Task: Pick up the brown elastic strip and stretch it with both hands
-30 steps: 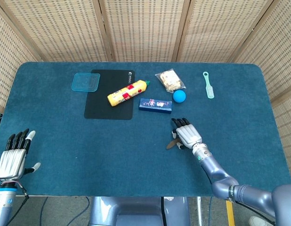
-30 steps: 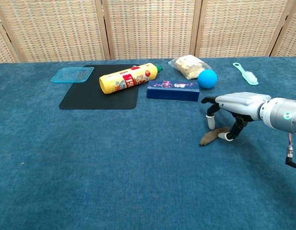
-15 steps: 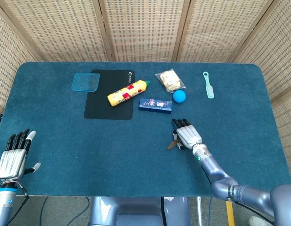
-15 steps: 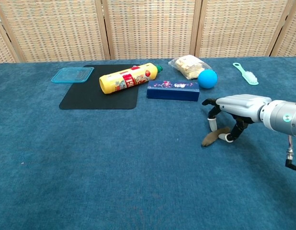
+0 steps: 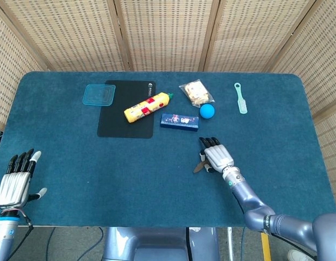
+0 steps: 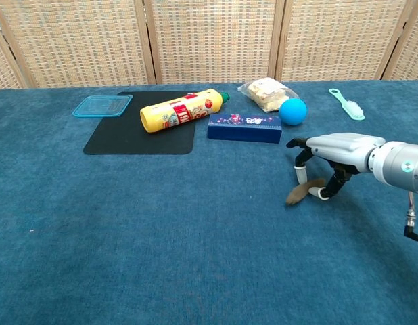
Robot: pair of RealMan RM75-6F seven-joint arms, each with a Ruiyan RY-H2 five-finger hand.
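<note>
The brown elastic strip (image 5: 199,167) is a short dark band at the table's near right. My right hand (image 5: 217,156) arches over it, palm down, fingers curled onto it. In the chest view the right hand (image 6: 337,150) pinches the strip's right end between thumb and fingers, and the free left end of the strip (image 6: 297,193) looks blurred and just off the cloth. My left hand (image 5: 16,182) hangs at the near left corner, over the table top, fingers apart and holding nothing; the chest view does not show it.
On the blue table (image 5: 75,163), behind the right hand, lie a blue box (image 5: 179,121) and a blue ball (image 5: 207,111). Further back sit a yellow bottle (image 5: 147,106) on a black mat (image 5: 124,117), a clear lid (image 5: 99,94), a snack bag (image 5: 196,92) and a green brush (image 5: 241,98).
The right hand has drawn slightly to the right with the strip; the strip's free end has shifted right. The left hand has not moved.
</note>
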